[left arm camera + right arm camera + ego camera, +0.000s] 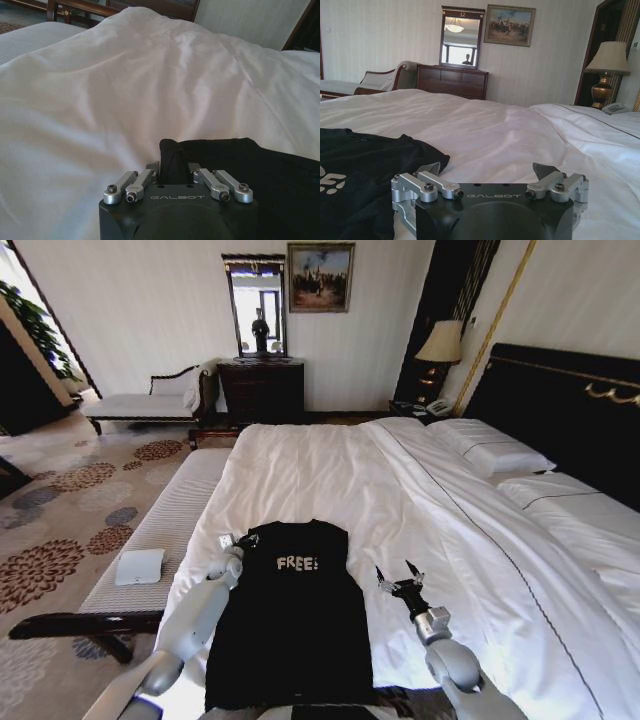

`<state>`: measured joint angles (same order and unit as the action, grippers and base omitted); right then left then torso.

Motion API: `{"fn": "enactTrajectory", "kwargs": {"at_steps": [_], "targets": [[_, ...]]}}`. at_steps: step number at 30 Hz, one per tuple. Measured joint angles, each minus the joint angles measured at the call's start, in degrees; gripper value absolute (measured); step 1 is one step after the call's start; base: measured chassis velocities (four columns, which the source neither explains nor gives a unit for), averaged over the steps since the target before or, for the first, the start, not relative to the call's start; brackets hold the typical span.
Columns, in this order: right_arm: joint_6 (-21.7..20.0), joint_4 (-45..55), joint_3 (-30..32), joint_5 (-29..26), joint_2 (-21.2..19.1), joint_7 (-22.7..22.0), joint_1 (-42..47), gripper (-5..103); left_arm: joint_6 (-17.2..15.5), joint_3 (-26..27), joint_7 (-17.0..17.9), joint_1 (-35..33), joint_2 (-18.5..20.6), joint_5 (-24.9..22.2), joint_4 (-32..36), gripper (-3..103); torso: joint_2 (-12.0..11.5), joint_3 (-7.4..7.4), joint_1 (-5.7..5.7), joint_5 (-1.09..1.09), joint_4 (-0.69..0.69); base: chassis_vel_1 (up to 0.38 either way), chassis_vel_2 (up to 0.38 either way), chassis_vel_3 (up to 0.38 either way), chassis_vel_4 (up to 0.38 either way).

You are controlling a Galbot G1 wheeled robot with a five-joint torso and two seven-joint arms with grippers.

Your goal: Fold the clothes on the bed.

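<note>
While the black T-shirt (290, 625) lies flat on the white bed (330, 480) with its long axis running from the near edge toward the far side and the collar pointing away from you, your two grippers bracket its upper end. The left gripper (243, 540) sits right at the shirt's left shoulder — in the left wrist view a bunched fold of black cloth (172, 160) stands between its fingers, which are closed in on it. The right gripper (400, 578) is on the bare sheet just beside the shirt's right edge, fingers spread wide and holding nothing; the fabric lies off to its inner side, close but apart. So the left arm already has cloth — the right one has to reach inward. The shirt's bottom hem shows just inside the near edge of the head view, and the sleeves are hard to tell from the body.
</note>
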<state>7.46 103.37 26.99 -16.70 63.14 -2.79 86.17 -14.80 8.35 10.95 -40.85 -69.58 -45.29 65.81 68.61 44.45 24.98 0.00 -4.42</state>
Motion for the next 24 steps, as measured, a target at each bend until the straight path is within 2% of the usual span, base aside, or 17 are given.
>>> {"fn": "enactTrajectory", "kwargs": {"at_steps": [3,6,8,9,12,13,16,18,19,22,24], "targets": [[-0.1,-0.1,0.0,-0.4,-0.1,0.0,-0.1,100,0.1,0.0,-0.3,0.1,0.0,0.0,-0.2,21,0.0,0.00,0.00,0.00,0.00,0.000,0.000,0.000,0.000],[-0.8,-0.7,-0.7,-3.0,-0.4,-0.2,-1.1,100,0.5,-0.1,-0.6,0.2,0.4,0.0,-0.1,5,0.0,0.00,0.00,0.00,-0.01,0.000,0.000,0.000,0.000],[-2.5,-1.5,-1.5,-7.1,-1.2,-0.7,-3.0,100,0.7,-0.3,-0.7,0.1,1.0,-0.1,0.1,2,0.0,0.00,0.00,0.00,-0.01,0.000,0.000,0.000,0.000],[-2.5,-1.5,-1.5,-7.1,-1.2,-0.7,-3.0,100,0.7,-0.3,-0.7,0.1,1.0,-0.1,0.1,2,0.0,0.00,0.00,0.00,-0.01,0.000,0.000,0.000,0.000],[-7.3,-3.2,-3.6,-16.6,-3.3,-1.6,-8.1,100,1.1,-0.4,-0.6,0.0,1.5,-0.2,0.2,2,0.0,0.00,0.00,-0.01,0.00,0.000,0.000,0.000,0.000],[-7.3,-3.2,-3.6,-16.6,-3.3,-1.6,-8.1,100,1.1,-0.4,-0.6,0.0,1.5,-0.2,0.2,2,0.0,0.00,0.00,-0.01,0.00,0.000,0.000,0.000,0.000],[-14.2,-8.0,-6.8,-32.7,-4.4,-2.9,-17.5,100,1.1,-0.5,0.0,0.0,1.9,-1.5,0.7,2,0.0,0.01,0.00,-0.01,-0.01,0.000,0.000,0.000,0.000],[-16.9,-12.7,-9.4,-39.1,-3.9,-3.2,-23.8,100,1.2,-0.7,0.3,-0.2,2.3,-1.9,1.2,2,0.0,0.01,0.00,-0.01,0.01,0.000,0.000,0.000,0.000],[-16.9,-12.7,-9.4,-39.1,-3.9,-3.2,-23.8,100,1.2,-0.7,0.3,-0.2,2.3,-1.9,1.2,2,0.0,0.01,0.00,-0.01,0.01,0.000,0.000,0.000,0.000],[-19.7,-20.8,-13.8,-45.1,-1.8,-2.5,-32.0,100,1.3,-0.8,0.3,-0.5,2.9,-2.3,1.5,2,0.0,0.01,0.01,0.00,0.02,0.000,0.000,0.000,0.000],[-20.3,-23.2,-15.2,-45.9,-0.9,-2.0,-34.4,100,1.3,-0.8,0.4,-0.6,3.0,-2.3,1.5,2,0.0,0.01,0.01,-0.01,0.00,0.000,0.000,0.000,0.000]]}}
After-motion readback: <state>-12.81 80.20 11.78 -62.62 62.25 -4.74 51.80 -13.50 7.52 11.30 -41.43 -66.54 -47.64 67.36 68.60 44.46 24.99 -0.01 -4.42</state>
